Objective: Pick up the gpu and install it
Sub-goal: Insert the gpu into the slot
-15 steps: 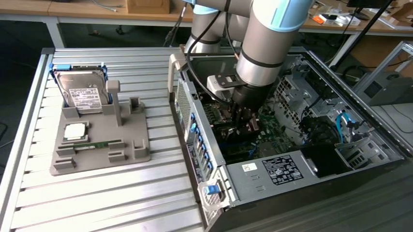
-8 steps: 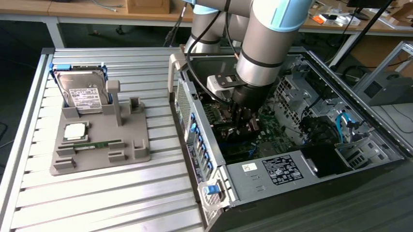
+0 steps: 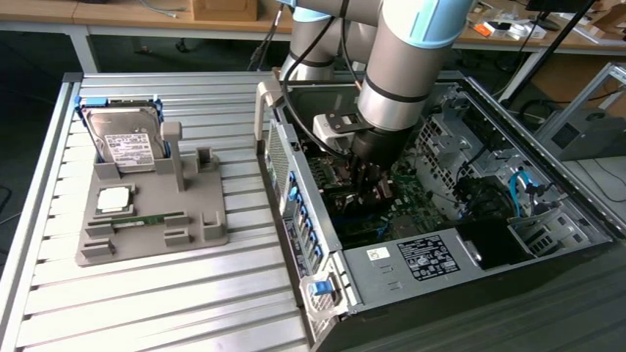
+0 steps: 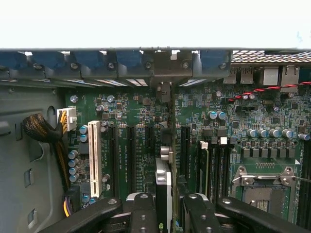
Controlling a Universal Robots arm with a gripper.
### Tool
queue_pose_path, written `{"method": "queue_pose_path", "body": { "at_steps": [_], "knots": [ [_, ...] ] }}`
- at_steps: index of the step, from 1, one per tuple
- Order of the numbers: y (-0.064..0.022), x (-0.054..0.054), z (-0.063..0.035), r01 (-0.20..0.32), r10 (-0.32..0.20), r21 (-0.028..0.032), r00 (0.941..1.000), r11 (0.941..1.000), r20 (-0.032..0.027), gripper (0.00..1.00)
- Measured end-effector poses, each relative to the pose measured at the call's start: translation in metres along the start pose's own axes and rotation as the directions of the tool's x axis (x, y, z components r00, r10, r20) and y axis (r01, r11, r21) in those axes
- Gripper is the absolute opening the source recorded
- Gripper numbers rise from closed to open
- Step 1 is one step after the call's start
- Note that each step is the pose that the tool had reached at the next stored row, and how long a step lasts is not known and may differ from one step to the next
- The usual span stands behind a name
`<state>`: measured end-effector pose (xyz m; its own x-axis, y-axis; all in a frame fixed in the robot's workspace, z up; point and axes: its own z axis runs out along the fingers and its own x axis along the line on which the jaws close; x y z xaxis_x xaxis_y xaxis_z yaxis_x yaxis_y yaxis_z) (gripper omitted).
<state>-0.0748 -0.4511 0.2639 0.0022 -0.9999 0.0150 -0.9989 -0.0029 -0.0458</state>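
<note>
Clamping gpu [image 4: 165,189] edge-on, gripper [image 4: 164,213] half-closed on top edge, deep inside computer case [image 3: 293,158], card over motherboard [image 4: 131,111] slots. Thin, stiff, light, likely fragile (hold bare edges, avoid components).

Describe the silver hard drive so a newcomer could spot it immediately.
Start at the slatted metal table, on the exterior view's left of the open computer case. A grey plastic holder tray lies on it, and the hard drive leans in the blue-edged cradle at the tray's far end. Its white label and silver body set it apart from the square processor chip and narrow green memory stick nearer the camera.
</note>
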Motion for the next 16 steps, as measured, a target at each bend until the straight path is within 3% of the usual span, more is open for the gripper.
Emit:
{"method": "queue_pose_path", "body": {
  "at_steps": [16],
  "knots": [
    [0.0014,0.0000,0.0006,0.000,0.000,0.0000,1.0000,1.0000,0.0001,0.27]
  ]
}}
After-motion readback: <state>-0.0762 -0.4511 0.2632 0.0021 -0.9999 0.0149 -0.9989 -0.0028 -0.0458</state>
